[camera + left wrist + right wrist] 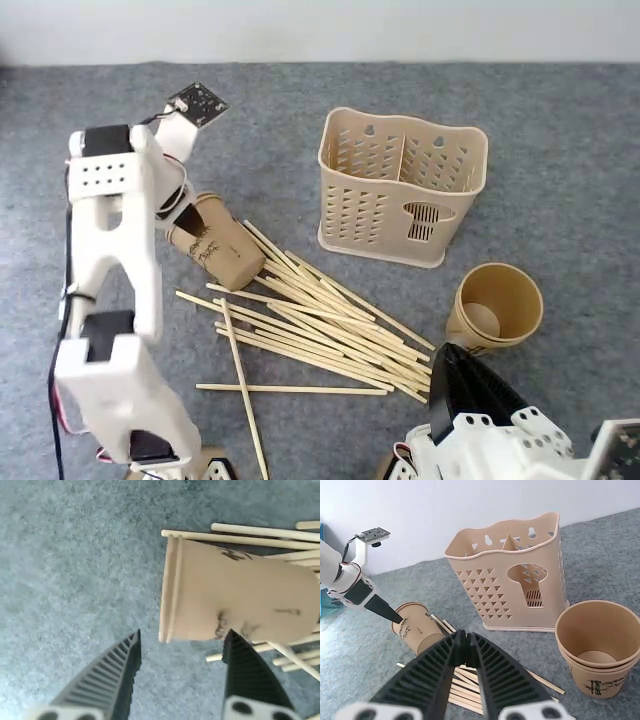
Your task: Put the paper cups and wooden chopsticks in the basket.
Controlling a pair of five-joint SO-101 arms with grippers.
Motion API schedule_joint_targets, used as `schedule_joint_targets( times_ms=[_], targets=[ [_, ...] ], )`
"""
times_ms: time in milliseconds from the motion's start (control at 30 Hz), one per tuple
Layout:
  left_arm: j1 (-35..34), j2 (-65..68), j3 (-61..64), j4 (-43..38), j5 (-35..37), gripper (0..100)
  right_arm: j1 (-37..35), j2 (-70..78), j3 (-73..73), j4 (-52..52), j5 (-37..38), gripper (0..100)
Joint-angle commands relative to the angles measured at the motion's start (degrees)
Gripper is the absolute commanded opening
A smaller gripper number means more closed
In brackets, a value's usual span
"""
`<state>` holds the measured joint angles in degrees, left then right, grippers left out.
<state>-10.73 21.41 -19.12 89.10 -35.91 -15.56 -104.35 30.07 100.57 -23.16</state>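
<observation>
The basket [360,215] stands upright at the far middle of the grey mat [560,120]. It looks stiff and open-topped, with free room all round, so loads should drop in from above, clear of its wavy rim. The lying cup [215,250] rests against the chopstick pile with its rim between the spread jaws of the left gripper [183,634], while the nested stack [495,305] stands upright just beside the right gripper [466,636], whose jaws are pressed together on nothing; both are light, thin paper, likely to crush, so a gentle pinch across the rim suits. The wooden chopsticks [320,325] lie criss-crossed flat between the cups, stiff, thin and prone to roll, and are best pinched mid-length.
</observation>
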Motion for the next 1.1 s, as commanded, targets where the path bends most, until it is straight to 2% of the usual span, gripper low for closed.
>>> schedule_joint_targets(
  times_ms=[0, 167, 300, 467, 733, 900, 1067],
  targets=[
    [-1.23, 6.42, -12.35, 2.9, 0.62, 26, -0.31, 0.31, 0.35, 2.24, -0.53, 0.9],
    [-0.79, 18.55, -27.47, 11.6, 0.44, 26, -0.31, 0.31, 0.35, 2.24, -0.53, 0.9],
    [-0.09, 23.03, -28.62, 11.52, 0.26, 26, -0.31, 0.31, 0.35, 2.24, -0.53, 0.9],
    [0.88, 21.1, -25.01, 11.52, 0.26, 26, -0.31, 0.31, 0.35, 2.24, -0.53, 0.9],
    [4.92, 10.9, -11.82, 11.52, 0.26, 9, -0.31, 0.31, 0.35, 2.24, -0.53, 0.9],
    [8.97, 3.16, 0.4, 11.52, -2.64, 7, -0.31, 0.31, 0.35, 2.24, -0.53, 0.9],
    [10.73, -5.98, 5.14, 11.52, -2.64, 3, -0.31, 0.31, 0.35, 2.24, -0.53, 0.9]
  ],
)
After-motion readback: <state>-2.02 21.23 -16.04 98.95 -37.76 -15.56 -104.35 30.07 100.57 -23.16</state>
